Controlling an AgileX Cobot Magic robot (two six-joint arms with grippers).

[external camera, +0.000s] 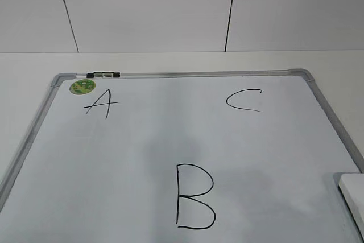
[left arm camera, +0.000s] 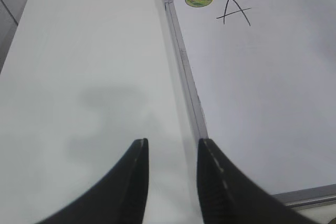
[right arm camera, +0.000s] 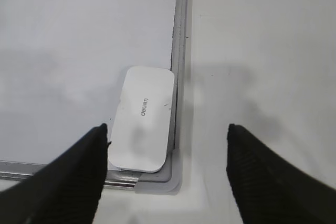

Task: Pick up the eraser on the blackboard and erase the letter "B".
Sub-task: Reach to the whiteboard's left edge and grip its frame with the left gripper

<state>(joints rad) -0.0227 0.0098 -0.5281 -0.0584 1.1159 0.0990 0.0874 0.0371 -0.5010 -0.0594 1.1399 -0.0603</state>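
The blackboard [external camera: 142, 140] is a white board with a grey frame lying flat on the table. The letter "B" [external camera: 194, 196] is drawn in black near the front middle. The white eraser [right arm camera: 143, 118] lies in the board's near right corner against the frame; only its edge shows in the exterior view [external camera: 354, 189]. My right gripper [right arm camera: 167, 132] is open above that corner, the eraser just inside its left finger. My left gripper [left arm camera: 172, 148] is open and empty over the board's left frame edge [left arm camera: 189, 77]. No gripper shows in the exterior view.
A smaller "A" [external camera: 101, 104] and a "C" [external camera: 244, 101] are on the far part of the board. A round green sticker [external camera: 82, 86] and a black-and-silver clip [external camera: 103, 74] sit at the far left corner. A white wall stands behind the table.
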